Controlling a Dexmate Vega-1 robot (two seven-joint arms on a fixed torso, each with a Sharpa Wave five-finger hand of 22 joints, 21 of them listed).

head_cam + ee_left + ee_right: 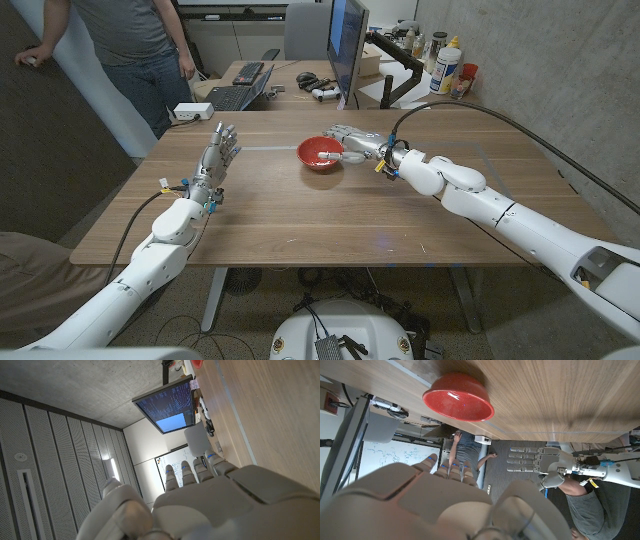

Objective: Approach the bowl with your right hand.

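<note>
Bowl [321,154], red, stands on the wooden table [300,215] near its middle toward the far edge. Right hand [352,144] is just beside the bowl on the robot's right, fingers spread and grasping nothing. Left hand [217,155] stands well apart on the left side, fingers extended forward and released.

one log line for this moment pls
right hand: open, beside red bowl | left hand: open, apart from bowl | bowl: upright on table
</note>
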